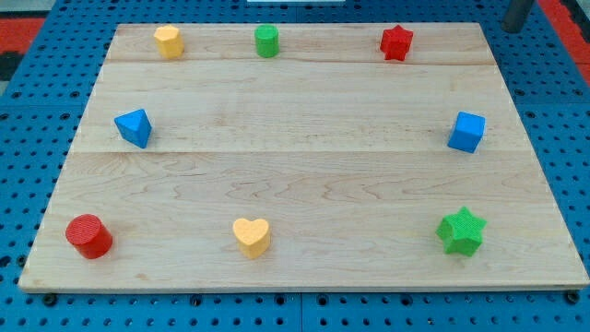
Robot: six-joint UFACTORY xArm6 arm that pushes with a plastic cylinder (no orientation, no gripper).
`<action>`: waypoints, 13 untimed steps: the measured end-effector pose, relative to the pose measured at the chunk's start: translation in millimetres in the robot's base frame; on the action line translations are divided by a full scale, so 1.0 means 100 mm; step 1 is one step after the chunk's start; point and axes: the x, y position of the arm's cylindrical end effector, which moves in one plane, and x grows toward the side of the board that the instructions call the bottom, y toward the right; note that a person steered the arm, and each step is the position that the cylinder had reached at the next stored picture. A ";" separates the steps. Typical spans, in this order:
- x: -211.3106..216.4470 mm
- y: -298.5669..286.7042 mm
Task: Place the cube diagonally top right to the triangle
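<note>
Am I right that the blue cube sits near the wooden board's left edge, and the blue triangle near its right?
No, the sides are swapped. The camera view shows the blue cube near the wooden board's right edge and the blue triangle near its left.

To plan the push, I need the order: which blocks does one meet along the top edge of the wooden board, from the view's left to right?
Yellow hexagonal block → green cylinder block → red star block.

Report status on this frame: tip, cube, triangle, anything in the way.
My tip off the board, view's top right. Blue cube at right edge, untouched. Blue triangle far left. Straight path between them clear.
</note>
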 end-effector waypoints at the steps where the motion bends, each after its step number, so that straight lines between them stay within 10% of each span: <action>1: 0.00 -0.02; 6: 0.20 -0.74; 8: 1.63 -0.39; 13: 1.96 -0.43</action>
